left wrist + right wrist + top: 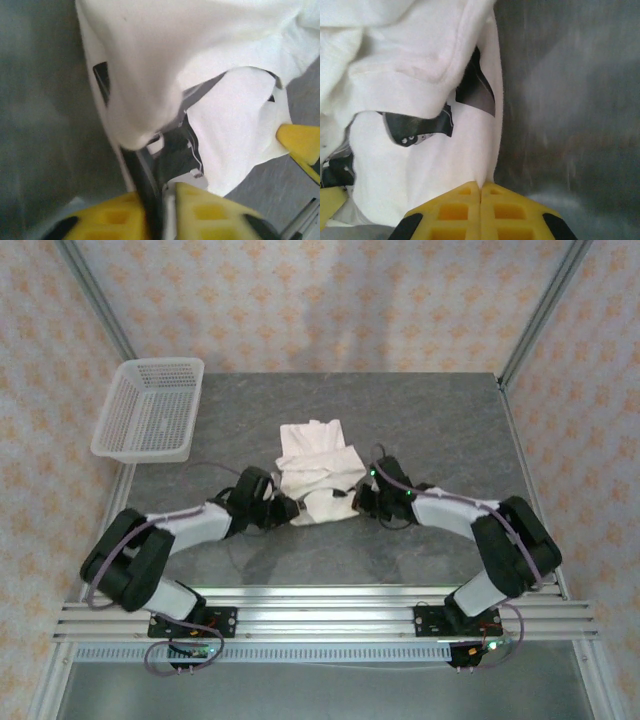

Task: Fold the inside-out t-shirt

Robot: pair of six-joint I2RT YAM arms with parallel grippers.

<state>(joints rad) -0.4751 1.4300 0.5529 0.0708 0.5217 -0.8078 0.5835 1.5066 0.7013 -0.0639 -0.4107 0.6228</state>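
Near the middle of the grey tabletop [430, 420] lies the inside-out t-shirt [315, 465], gathered into a narrow, rumpled bundle whose long axis runs from 12 o'clock down to 6 o'clock, towards the arm bases. Both arms reach in low and meet at its near end, the left arm [190, 525] at about the 7 o'clock corner of the cloth and the right arm [455, 512] at about the 5 o'clock corner. Neither is nearer than the other, and the whole length of the shirt lies beyond them towards 12 o'clock. Seen close up, the right fingers [457, 210] are pressed flat together, with the edge of the cloth running straight down into the seam between them, so they are pinching the shirt. The left fingers [200, 210] are drawn nearly together, with a thin strip running down into the dark slot between them. That view is blurred, but I judge they are nipping the shirt's edge too, and the fabric billows up in front of them. A white mesh basket [150, 410] sits well apart at 10 o'clock on the tabletop's far-left corner. I reckon the next move is to draw this near edge a little towards 6 o'clock, without folding it, with both corners kept level.
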